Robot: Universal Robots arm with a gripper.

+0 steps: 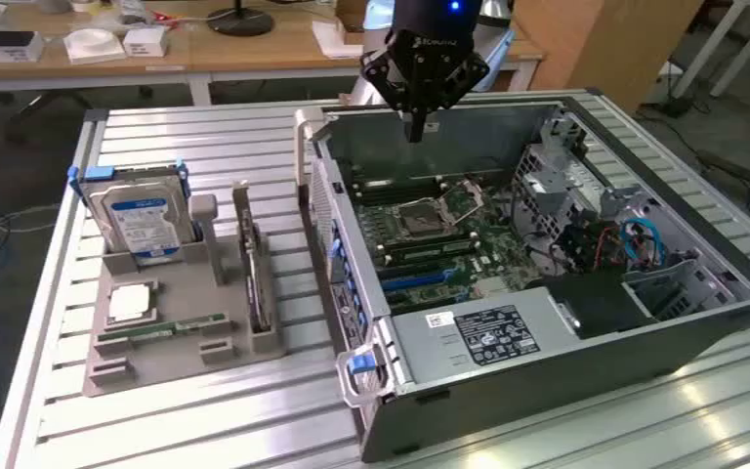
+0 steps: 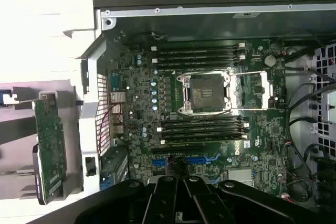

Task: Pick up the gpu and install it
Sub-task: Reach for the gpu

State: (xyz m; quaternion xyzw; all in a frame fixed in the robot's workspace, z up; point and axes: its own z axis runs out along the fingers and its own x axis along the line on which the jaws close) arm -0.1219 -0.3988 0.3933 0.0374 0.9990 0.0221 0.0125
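Pick-up pending: black tool [image 1: 417, 133] hanging shut, empty, over open grey computer case [image 1: 584, 381]; thin dark gpu card [image 1: 258, 288] standing beside case, needing opened tool

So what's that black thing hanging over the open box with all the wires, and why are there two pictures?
The black thing is a robot arm's gripper, its hand. Its fingers are shut and hold nothing. It hangs above an open computer case, which is the box. Inside lies the green motherboard. One picture comes from a camera off the arm that sees the whole metal table. The other comes from a camera on the robot's wrist, looking down into the case. Beside the case sits a gray holder with spare parts: a hard drive standing up, a small square processor chip, a thin memory stick, and the gpu, a flat card on its edge. The gpu waits there, untouched.
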